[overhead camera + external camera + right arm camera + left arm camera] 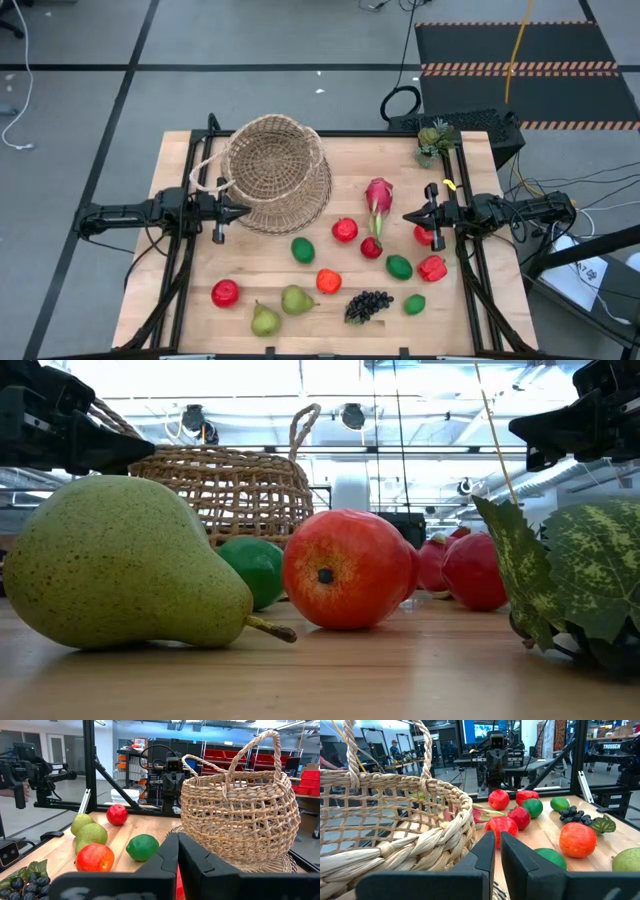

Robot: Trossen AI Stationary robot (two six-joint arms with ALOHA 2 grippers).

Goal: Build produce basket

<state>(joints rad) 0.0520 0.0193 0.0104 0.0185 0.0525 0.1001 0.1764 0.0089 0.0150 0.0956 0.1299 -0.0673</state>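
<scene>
The round woven basket (272, 165) stands mouth up at the table's far left, with loop handles (252, 750) at its rim. The produce lies loose on the wood: a pink dragon fruit (379, 195), red apples (344, 229) (225, 293), limes (303, 249) (399, 266), a red pepper (432, 267), an orange-red tomato (328, 281), pears (297, 299) (265, 320) and dark grapes (368, 305). My left gripper (243, 211) is shut and level, its tip close beside the basket's wall (445, 840). My right gripper (408, 217) is shut and level, just right of the dragon fruit.
A small green potted plant (435, 137) stands at the far right corner. Black frame rails (470, 270) run along the table's left and right sides. Bare wood (200, 255) lies between the basket and the near-left apple.
</scene>
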